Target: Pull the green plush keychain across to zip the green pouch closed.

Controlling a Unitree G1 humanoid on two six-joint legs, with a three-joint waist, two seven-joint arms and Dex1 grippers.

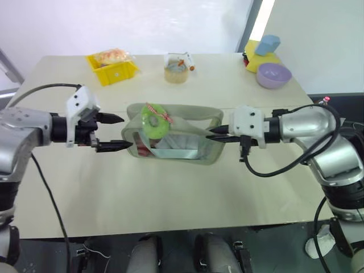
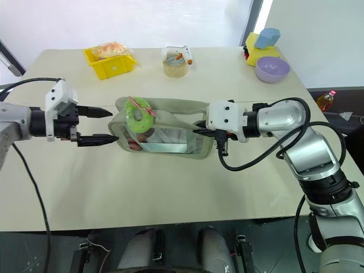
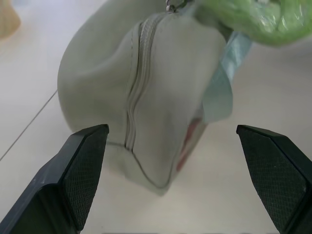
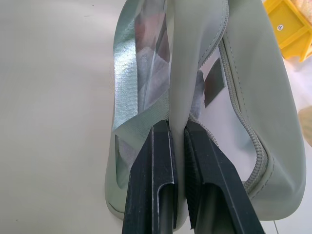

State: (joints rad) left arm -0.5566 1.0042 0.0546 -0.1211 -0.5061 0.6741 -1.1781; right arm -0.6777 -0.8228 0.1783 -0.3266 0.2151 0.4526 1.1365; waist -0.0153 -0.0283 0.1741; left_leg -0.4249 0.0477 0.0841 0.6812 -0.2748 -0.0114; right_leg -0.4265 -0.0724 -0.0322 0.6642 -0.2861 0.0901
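Keychain: the green plush keychain (image 1: 153,121) sits at the pouch's left end, on top.
Pouch: the green pouch (image 1: 190,142) lies near the middle of the table (image 1: 170,193), mouth gaping wide.
Right gripper (image 1: 215,134): clenched on the fabric at the pouch's right end.
Left gripper (image 1: 114,133): released, 2 fingers spread wide, just beside the pouch's left end, touching nothing.
Progress: I judge the zipping not yet begun; grasping the keychain and the whole pull across are left.
Far edge: a yellow bin (image 1: 112,68) and a purple bowl (image 1: 273,74).

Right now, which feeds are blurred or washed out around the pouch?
Left wrist view: the green plush keychain is soft and out of focus at the edge, while the green pouch zipper reads fine. Left eye view: bright backlight washes out the wall behind the table. Right wrist view: sharp, slight sheen on the trim.
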